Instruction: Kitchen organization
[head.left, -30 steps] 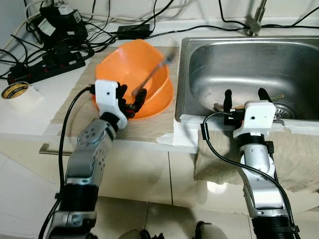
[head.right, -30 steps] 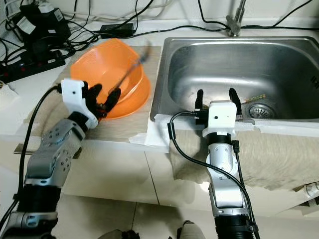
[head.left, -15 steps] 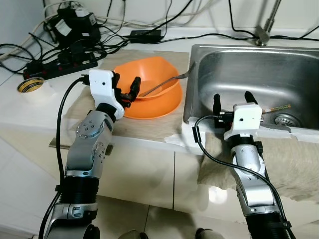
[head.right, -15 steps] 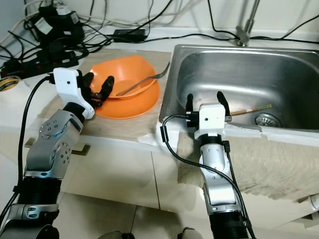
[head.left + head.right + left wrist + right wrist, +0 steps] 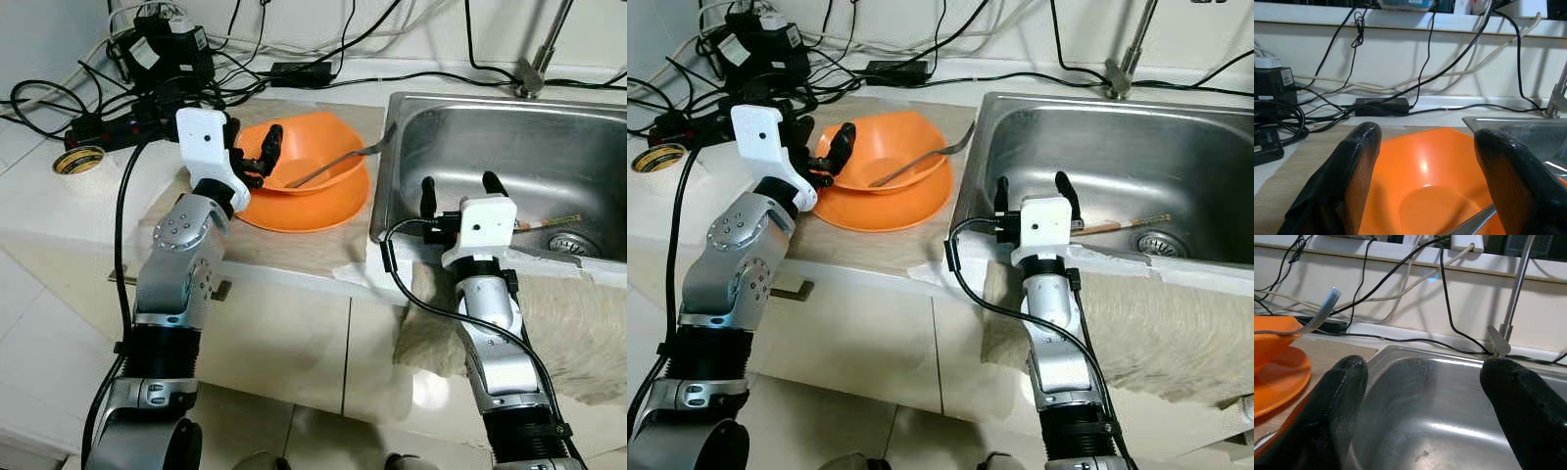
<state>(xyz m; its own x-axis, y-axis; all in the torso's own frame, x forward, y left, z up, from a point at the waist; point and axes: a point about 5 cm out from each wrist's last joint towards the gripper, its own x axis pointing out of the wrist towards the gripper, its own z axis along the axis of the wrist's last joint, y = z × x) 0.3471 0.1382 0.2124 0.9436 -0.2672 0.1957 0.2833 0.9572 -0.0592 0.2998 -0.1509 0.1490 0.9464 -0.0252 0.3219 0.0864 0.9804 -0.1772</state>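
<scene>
L gripper (image 5: 257,155) gaped empty at bowl (image 5: 304,162) rim. Fork (image 5: 343,162) lay just ahead, handle toward it, tines toward sink (image 5: 509,147). R gripper (image 5: 457,191) open, empty, farther off.

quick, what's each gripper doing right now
Left gripper: open, empty, at the orange bowl's near rim.
Right gripper: open, empty, at the sink's front edge.

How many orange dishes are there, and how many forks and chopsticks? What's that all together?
Orange dishes: 2, a bowl on a plate
Forks: 1, the fork leaning in the bowl
Chopsticks: 1, the chopstick in the sink
Total: 4
</scene>
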